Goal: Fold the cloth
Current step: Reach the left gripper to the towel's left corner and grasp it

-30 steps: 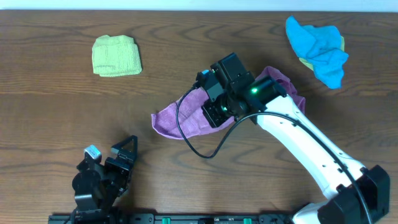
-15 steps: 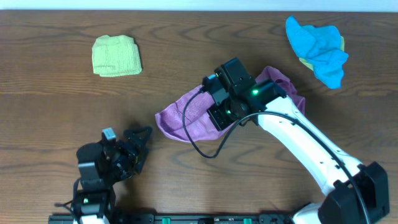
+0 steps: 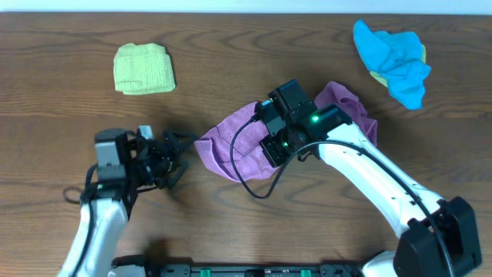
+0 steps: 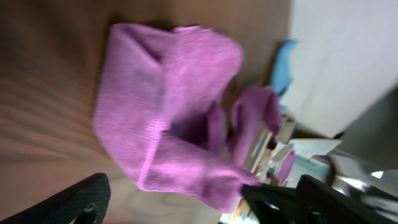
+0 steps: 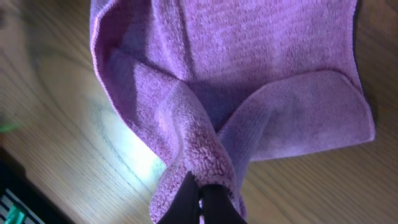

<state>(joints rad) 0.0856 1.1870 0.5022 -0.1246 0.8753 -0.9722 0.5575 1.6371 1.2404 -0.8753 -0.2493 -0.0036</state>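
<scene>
Purple cloth (image 3: 229, 142) mid-table, bunched, one fold raised. Right gripper (image 5: 200, 202) closed, pinching that fold. Left gripper (image 3: 177, 150) fingers spread, empty, just left of cloth's left edge. Best: left grips near-left corner low at table, then both draw apart, flattening before fold.

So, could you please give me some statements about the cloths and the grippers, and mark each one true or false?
1. The right gripper is shut on the purple cloth. True.
2. The left gripper grips the purple cloth. False: it is open beside the cloth, holding nothing.
3. The green cloth lies folded. True.
4. The blue cloth is folded flat. False: it lies crumpled.
</scene>
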